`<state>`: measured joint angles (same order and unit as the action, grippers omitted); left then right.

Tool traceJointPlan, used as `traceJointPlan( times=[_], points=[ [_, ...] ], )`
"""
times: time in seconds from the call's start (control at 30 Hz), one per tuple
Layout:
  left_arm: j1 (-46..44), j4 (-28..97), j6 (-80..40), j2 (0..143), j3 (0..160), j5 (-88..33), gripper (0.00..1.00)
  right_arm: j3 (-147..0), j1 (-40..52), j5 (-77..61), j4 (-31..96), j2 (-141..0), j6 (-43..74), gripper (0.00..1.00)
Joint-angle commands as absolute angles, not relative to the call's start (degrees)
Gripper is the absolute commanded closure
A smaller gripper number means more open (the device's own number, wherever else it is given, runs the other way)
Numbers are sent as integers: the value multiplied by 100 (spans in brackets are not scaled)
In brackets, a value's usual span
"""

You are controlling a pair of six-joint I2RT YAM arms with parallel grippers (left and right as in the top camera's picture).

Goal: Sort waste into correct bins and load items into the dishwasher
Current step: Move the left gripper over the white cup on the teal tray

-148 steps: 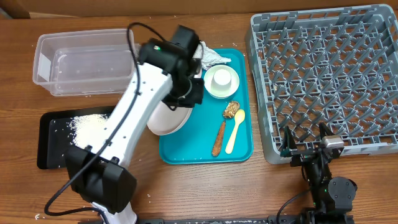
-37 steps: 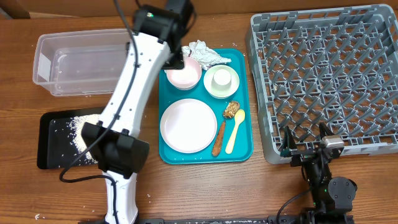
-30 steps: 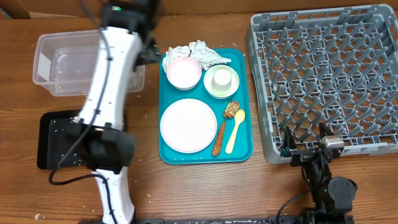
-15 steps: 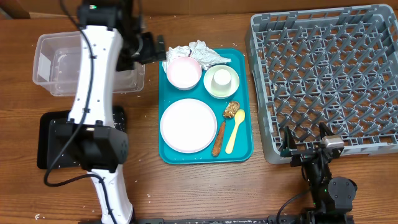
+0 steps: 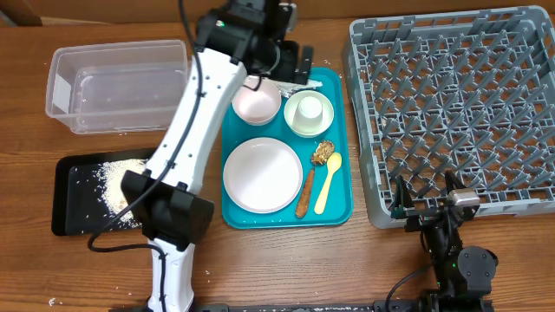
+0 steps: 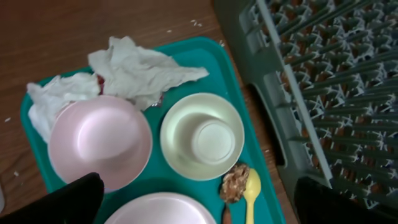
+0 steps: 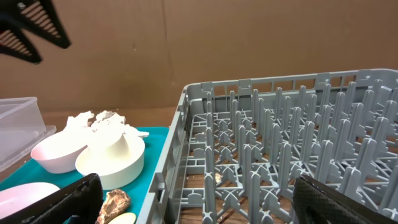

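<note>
Napkins [image 6: 134, 71] sit crumpled at the far end of the teal tray [image 6: 219, 93]. There are two wads: one spills over the tray's left corner, the other lies behind the pink bowl [image 6: 99, 143] & touches its rim. A small red wrapper [image 6: 99, 81] peeks out btw the wads. L gripper [image 5: 293, 62] hangs above that end, jaws spread wide, nothing in them. Prob. next pick = a napkin.

To do it well:
- **Approach:** drop straight onto the bigger wad's high middle, fingers either side of the ridge. Avoid the flat tail pointing toward the rack [image 5: 451, 104].
- **Clearance:** keep off the pink bowl's rim & off the cup [image 6: 211, 140] standing upside down in the other bowl [image 6: 177, 124]. A finger catching either would shove dishes across the tray.
- **Grip:** paper is light & springy, so close fully & lift slow.
- **Check:** the wrapper may ride along w/ the paper, so look before release.
- **Where it goes:** rice [image 5: 121, 178] already lies in the black tray [image 5: 69, 199], so paper likely belongs in the clear tub [image 5: 117, 87].

R gripper [image 5: 425, 199] is parked by the rack's near edge, jaws wide too, holding nothing.
</note>
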<state>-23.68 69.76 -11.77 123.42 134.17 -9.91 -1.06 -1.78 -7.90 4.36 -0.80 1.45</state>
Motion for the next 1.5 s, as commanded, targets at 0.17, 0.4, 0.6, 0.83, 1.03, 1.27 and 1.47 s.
traceJointPlan(
  times=[0.17, 0.4, 0.6, 0.83, 1.03, 1.27, 1.47],
  points=[
    [-2668, 6722, -1096, 12932, 13406, -860, 0, -47, -178, -733, 414, -23, 145, 0],
    [-2668, 6812, -1092, 13133, 13406, -926, 0, -47, -178, -733, 414, -23, 148, 0],
    [-2685, 6838, -902, 13270, 13397, -1205, 0, -47, -178, -733, 414, -23, 145, 0],
    [-2790, 6504, -897, 13498, 13397, -941, 0, -47, -178, -733, 414, -23, 148, 0],
    [-2967, 6219, -897, 13692, 13397, -340, 0, -47, -178, -733, 414, -23, 148, 0],
    [-3267, 6163, -913, 13828, 13397, 362, 1, -47, -178, -733, 414, -23, 145, 0],
    [-3461, 6383, -1151, 13830, 13397, 947, 0, -47, -178, -733, 414, -23, 148, 0]
  ],
)
